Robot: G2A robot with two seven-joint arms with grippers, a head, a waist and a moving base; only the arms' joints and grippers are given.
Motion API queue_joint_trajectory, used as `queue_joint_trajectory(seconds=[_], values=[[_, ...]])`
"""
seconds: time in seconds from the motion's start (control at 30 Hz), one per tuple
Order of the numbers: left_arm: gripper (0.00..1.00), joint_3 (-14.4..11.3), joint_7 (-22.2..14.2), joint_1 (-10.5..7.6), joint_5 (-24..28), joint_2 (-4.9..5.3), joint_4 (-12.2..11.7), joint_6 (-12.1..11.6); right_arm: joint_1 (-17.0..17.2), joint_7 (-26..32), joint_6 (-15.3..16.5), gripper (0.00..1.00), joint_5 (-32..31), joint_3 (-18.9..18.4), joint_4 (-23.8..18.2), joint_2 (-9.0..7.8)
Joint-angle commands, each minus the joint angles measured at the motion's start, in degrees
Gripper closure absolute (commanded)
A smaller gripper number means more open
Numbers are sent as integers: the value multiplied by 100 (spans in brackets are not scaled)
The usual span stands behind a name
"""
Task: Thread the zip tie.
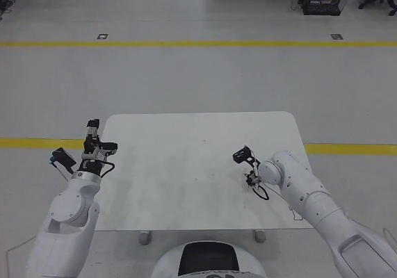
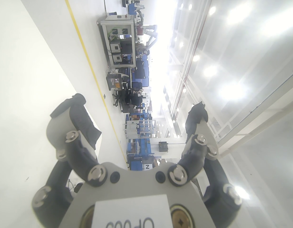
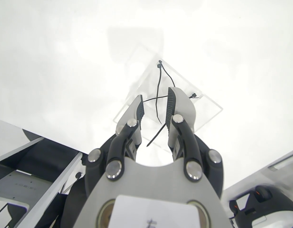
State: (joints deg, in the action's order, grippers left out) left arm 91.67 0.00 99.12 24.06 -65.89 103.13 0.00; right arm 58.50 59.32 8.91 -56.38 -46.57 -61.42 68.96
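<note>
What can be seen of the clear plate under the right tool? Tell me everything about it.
The clear plate is a see-through square sheet, acrylic or similar plastic by its look, lying flat on the white table with one corner pointing away from the right tool. Thin black zip ties lie crossed on it, their small heads near its far and side corners. The open tool hangs over its near half; whether it touches the plate cannot be told.
</note>
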Motion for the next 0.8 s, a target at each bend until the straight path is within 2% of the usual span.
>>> queue_joint_trajectory(seconds=[0.0,0.77], values=[[0,0,0,0,0,0,0,0,-22,-29,4,78,1,22,56,18],[0,0,0,0,0,0,0,0,-178,-312,86,83,-5,142,530,171]])
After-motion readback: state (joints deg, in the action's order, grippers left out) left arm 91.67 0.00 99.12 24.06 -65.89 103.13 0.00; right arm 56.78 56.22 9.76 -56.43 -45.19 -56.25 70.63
